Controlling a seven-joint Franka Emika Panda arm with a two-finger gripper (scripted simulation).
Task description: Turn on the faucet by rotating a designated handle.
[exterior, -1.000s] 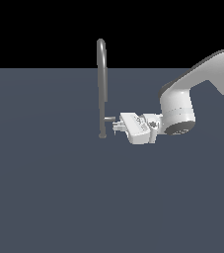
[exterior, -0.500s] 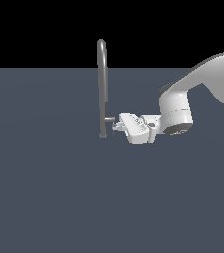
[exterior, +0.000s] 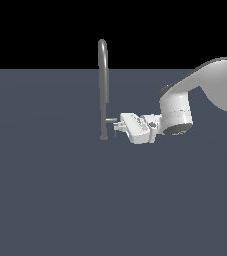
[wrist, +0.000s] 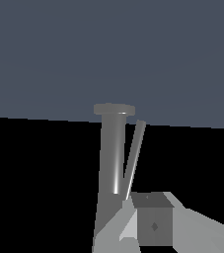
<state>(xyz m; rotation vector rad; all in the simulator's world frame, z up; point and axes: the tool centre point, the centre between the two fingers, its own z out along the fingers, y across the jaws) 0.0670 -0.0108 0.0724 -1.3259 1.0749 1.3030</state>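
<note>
Since a second ago my claw has barely moved. It sits against the handle, a stub off the faucet on the grey table; whether its fingers are clenched, I cannot tell

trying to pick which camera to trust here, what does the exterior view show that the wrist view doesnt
Only the exterior view shows the faucet's curved gooseneck top, the white arm, and the gripper reaching in from the exterior view's right beside the handle.

Only the wrist view shows the faucet's round base close up and the handle's thin rod angled away from the pipe.

Both show the grey pipe, the handle and part of the gripper. Neither shows whether the gripper is shut.
</note>
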